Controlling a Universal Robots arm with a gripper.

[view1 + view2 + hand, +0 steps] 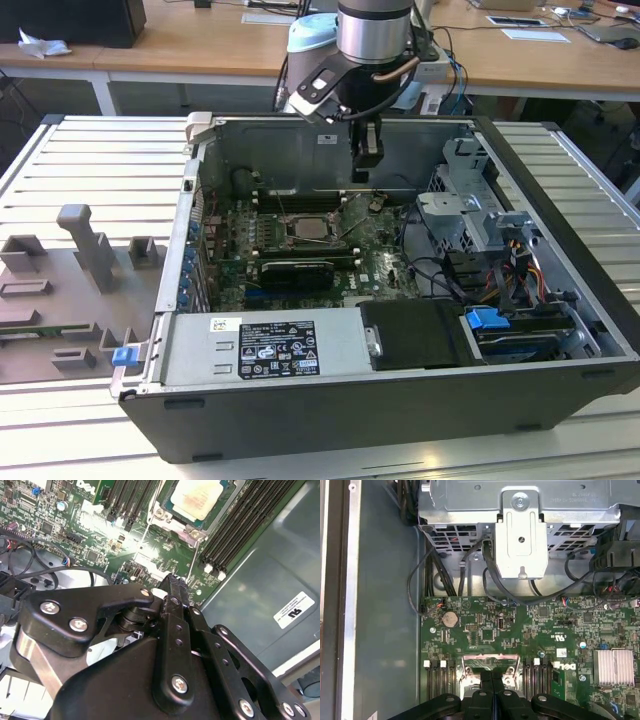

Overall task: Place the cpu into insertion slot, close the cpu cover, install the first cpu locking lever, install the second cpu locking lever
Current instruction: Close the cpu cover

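The cpu [197, 497] lies pale face up in the insertion slot [308, 228] on the green motherboard. The silvery cpu cover [176, 522] seems to lie flat around it. Two thin wire levers [192, 560] [144, 535] run out from the socket's corners; whether they are latched I cannot tell. My gripper [362, 178] hangs above the board, just to the exterior view's right of the socket and behind it. In both wrist views its black fingers [173, 582] [492, 677] are shut together with nothing between them.
Long black memory slots [240, 525] flank the socket. A black card [295, 270] sits in front of it. The metal drive cage [470, 200] and cables [440, 270] crowd the exterior view's right, and the power supply [265, 345] lies in front. A grey fixture [70, 280] stands outside the case.
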